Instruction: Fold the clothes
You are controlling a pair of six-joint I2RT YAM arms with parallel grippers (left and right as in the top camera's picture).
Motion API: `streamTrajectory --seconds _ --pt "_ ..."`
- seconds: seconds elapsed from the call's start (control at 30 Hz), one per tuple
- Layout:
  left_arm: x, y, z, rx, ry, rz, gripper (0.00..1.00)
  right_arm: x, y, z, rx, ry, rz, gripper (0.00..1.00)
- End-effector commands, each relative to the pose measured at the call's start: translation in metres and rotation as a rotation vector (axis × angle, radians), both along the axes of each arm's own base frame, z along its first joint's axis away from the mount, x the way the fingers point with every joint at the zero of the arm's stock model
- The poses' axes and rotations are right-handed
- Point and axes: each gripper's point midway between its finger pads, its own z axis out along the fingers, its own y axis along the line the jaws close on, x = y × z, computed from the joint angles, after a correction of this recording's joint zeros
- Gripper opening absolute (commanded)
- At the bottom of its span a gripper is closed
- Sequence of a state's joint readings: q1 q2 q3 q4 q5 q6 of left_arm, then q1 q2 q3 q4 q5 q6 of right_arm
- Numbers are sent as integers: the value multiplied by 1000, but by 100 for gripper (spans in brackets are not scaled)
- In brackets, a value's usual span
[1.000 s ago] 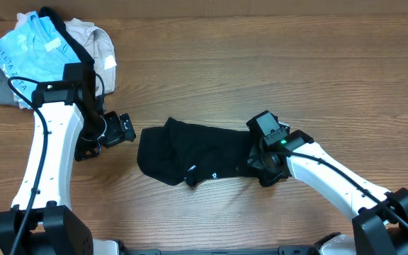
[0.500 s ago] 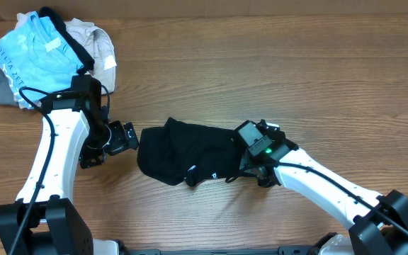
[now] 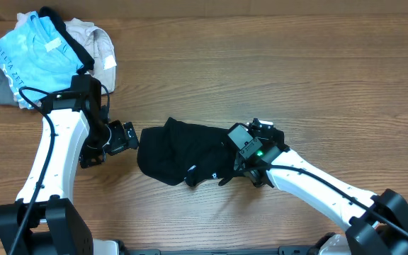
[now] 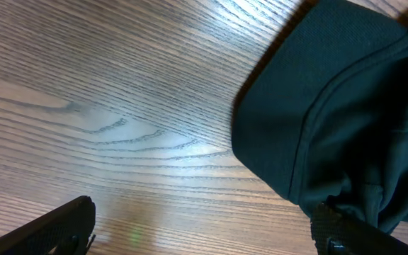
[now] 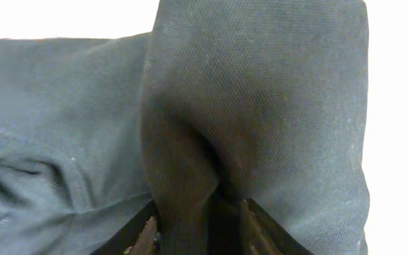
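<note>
Shirt (image 3: 183,152) bunched on the bench (image 3: 275,64), near the front edge at mid-width. Left claw (image 3: 126,134) spread wide, empty, low over the wood just beside the shirt's left end. Right claw (image 5: 202,232) at the shirt's right end, partly parted, a fold of black fabric running between its fingers (image 5: 146,237); pinched or loose, cannot tell.

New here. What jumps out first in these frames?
A crumpled black T-shirt lies mid-table, with the right gripper down on its right end, a fold of fabric between its jaws. The left gripper hangs open just off the shirt's left edge. A heap of clothes, light blue shirt on top, sits in the far left corner.
</note>
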State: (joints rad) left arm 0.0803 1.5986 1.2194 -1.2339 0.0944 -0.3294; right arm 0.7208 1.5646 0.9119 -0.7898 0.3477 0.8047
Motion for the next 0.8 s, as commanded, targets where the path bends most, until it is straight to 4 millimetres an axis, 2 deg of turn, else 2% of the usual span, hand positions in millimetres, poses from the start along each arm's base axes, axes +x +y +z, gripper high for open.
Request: streamTrajectory --seconds 0.0,0.03,0.1,0.23,0.33,0.4,0.5,0.53,0.57,0.6,0.67,0.7,0.77 --pt "-2 -3 2 -11 -8 -17 100 4 2 7 -7 -12 -7 39" --pt "-2 -3 2 -11 -8 -17 100 2 -1 10 -21 -1 -12 40" --pt "-2 -3 2 -11 -8 -17 100 1 -6 21 -40 2 -59 49" --pt "-1 -3 2 -10 -12 -17 100 12 -4 64 -42 -42 -96 57" --pt "-1 -3 2 -10 -12 -17 100 22 5 100 3 -89 -91 77" --pt "-1 -3 2 -10 -11 -17 99 26 8 123 29 -116 -93 100" --pt "-1 -3 2 -10 -11 -17 100 31 4 144 52 -143 -111 100" --pt "-1 -3 2 -10 -11 -17 100 32 0 147 52 -148 -124 96" --pt "-1 -3 2 -10 -11 -17 100 33 -7 148 47 -145 -141 88" --pt "-1 -3 2 -10 -11 -17 100 33 -14 147 39 -138 -160 73" --pt "-2 -3 2 -11 -10 -17 100 35 -33 142 14 -114 -211 51" --pt "-2 -3 2 -11 -8 -17 100 36 -43 139 3 -103 -241 44" --pt "-3 -3 2 -11 -5 -17 100 38 -66 129 -14 -79 -310 24"
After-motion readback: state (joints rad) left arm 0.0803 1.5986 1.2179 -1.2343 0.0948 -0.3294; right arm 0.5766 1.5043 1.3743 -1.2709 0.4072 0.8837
